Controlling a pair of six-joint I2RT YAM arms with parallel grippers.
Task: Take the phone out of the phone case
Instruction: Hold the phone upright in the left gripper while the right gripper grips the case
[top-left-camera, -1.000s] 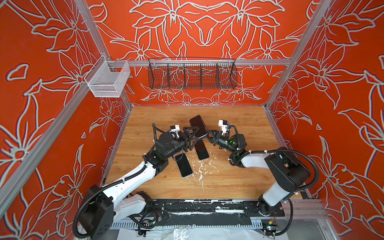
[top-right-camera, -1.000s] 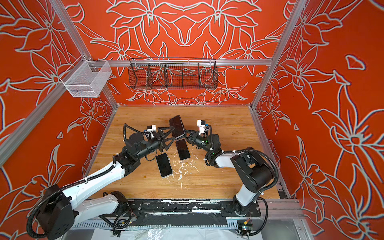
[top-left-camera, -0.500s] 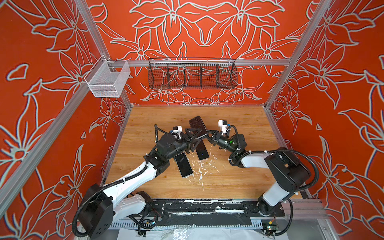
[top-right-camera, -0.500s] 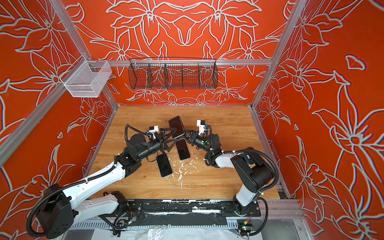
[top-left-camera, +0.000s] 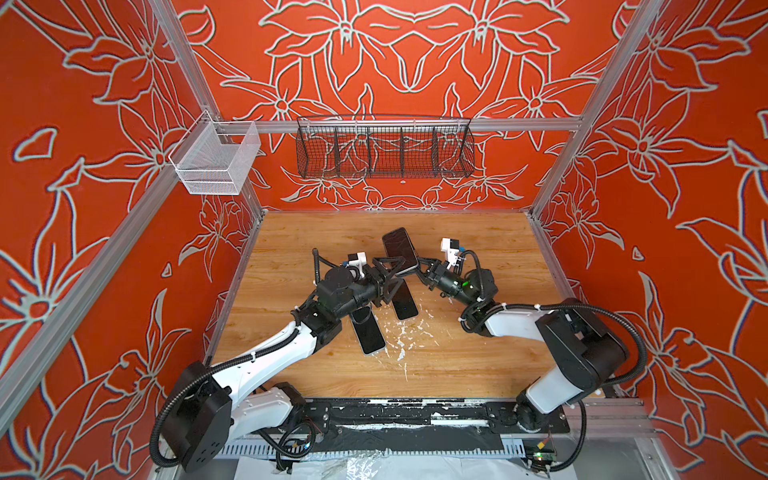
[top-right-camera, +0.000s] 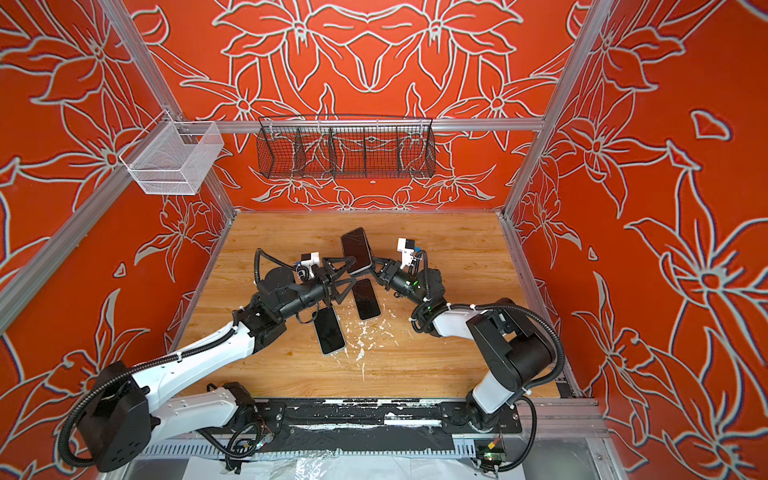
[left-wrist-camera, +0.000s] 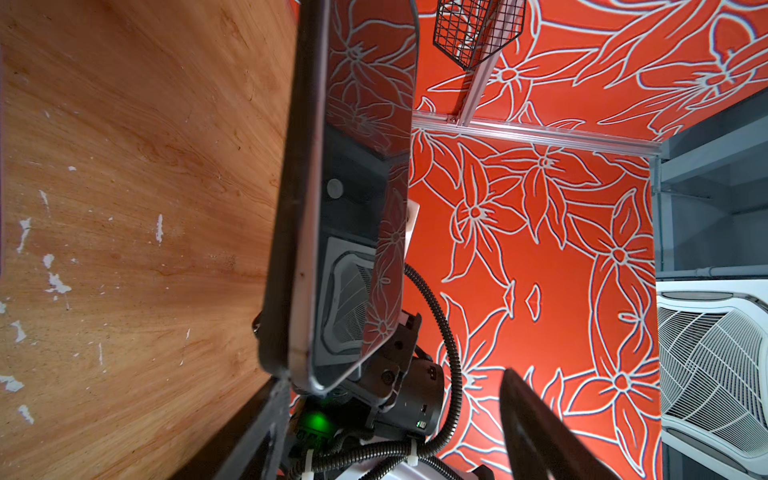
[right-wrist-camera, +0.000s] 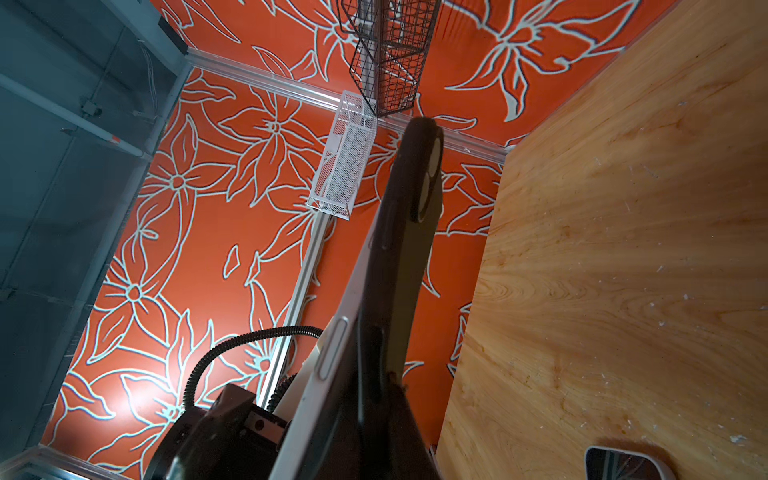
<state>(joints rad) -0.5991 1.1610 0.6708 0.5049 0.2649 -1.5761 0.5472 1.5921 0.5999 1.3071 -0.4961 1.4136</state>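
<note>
**Top views.** Right gripper (top-left-camera: 419, 269) is clamping the lower end of the phone (top-left-camera: 400, 248) and holding it tilted above the wooden table (top-left-camera: 478, 353). Left gripper (top-right-camera: 355, 270) is standing wide, with its jaws spread about that same end and not gripping. Below, the far loose phone (top-left-camera: 407, 307) is lying partly hidden by the left jaws. The near loose phone (top-right-camera: 330, 334) is lying with one end under the left wrist.

**Left wrist.** Phone is showing edge-on, its glass reflecting the wall. The black phone case (left-wrist-camera: 282, 249) is wrapping its back. One left finger (left-wrist-camera: 536, 428) is standing well apart from it.

**Right wrist.** Phone case is blocking the middle, with the silver phone frame showing beside it. Black wire basket (right-wrist-camera: 386, 54) and white mesh basket (right-wrist-camera: 345, 166) are hanging behind.

**Versus one second ago.** Left gripper is in about the same place, and its arm is covering about as much of the near loose phone. Phone is staying about where it was.
</note>
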